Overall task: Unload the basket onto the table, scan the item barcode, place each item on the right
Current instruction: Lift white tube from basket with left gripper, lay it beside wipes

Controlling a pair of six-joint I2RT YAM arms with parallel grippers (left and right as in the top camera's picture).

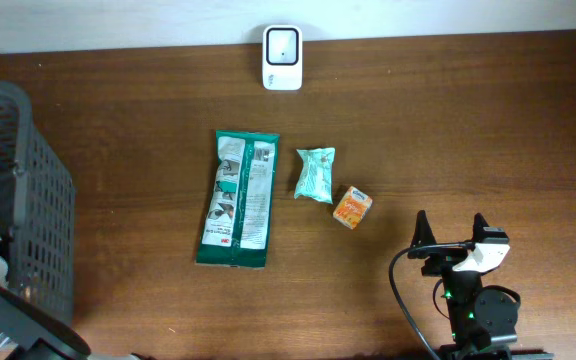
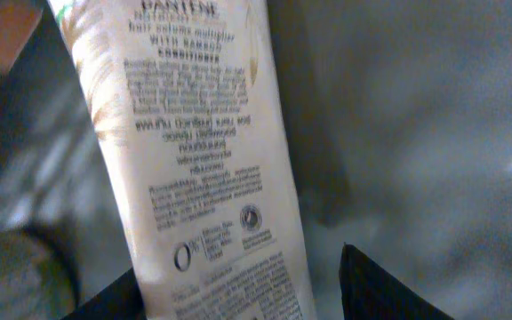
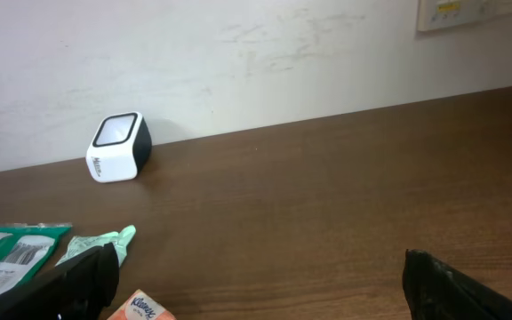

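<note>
The Pantene conditioner tube (image 2: 198,160) fills the left wrist view. It is cream-white and slants down the frame, its face crowded with small black print in 2 scripts, with round symbols lower down (the finest lines are too blurred to read). It lies between the 2 dark fingers (image 2: 385,289) of the left gripper (image 2: 238,300), against grey blur. A thin gap shows at the right finger, so I cannot tell whether they grip it. The right gripper (image 1: 450,222) stands wide open over the table (image 1: 448,120), holding nothing, well apart from the white scanner (image 1: 282,57) at the far edge.
</note>
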